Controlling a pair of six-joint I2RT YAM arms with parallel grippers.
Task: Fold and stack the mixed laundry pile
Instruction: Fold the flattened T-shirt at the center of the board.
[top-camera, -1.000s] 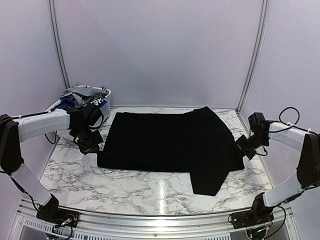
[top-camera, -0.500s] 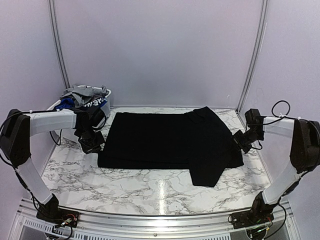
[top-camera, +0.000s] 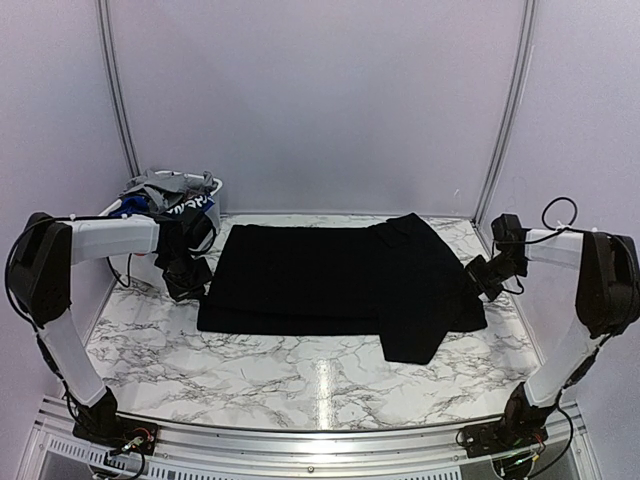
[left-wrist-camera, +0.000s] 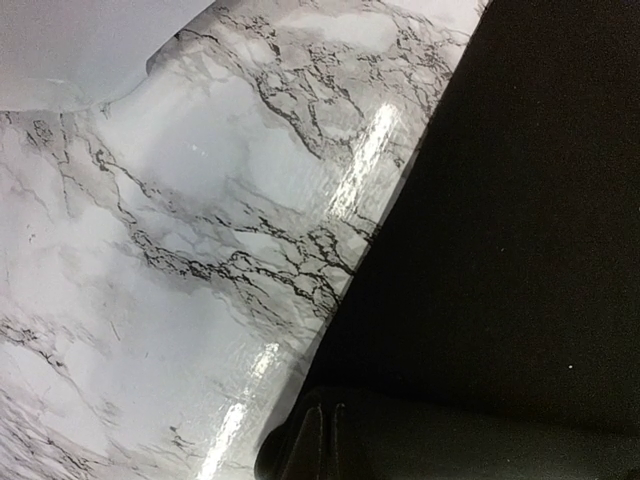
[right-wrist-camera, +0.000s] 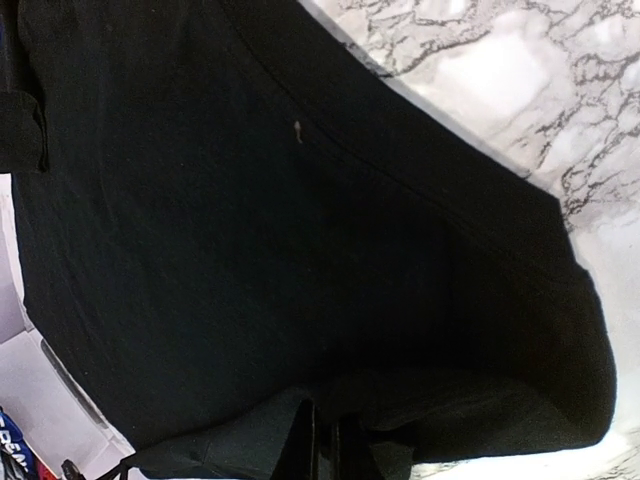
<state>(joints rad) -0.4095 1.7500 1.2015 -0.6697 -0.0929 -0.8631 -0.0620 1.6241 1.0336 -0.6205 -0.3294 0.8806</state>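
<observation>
The black garment (top-camera: 330, 280) is laid out flat across the middle of the marble table (top-camera: 250, 375), w/ a sleeve-like flap (top-camera: 410, 345) sticking out toward the near edge on the right. The rest of the laundry pile (top-camera: 165, 188) (grey, blue and white bits) is heaped in the white basket (top-camera: 216, 186) at the far-left corner. The left gripper (top-camera: 188, 283) is set at the garment's left edge and its jaws are pressed together. From the wrist view it can't be told whether cloth is nipped between them or only lies beside them. The right gripper (top-camera: 480, 277) is set at the right edge, jaws also together. Cloth is bunched round the tips there, so the hem is judged to be clamped. The fabric is judged light, limp and thin: no stiffness is to be expected, so sag and drag are likely wherever it isn't supported. Its grip on the glossy marble looks low, so the whole piece may slide rather than fold if it is pulled flat. Hold is best taken at hems or corners, both sides at once and approx. level, w/ the edge lifted before it is carried over. The flap should prob. be tucked in first.
</observation>
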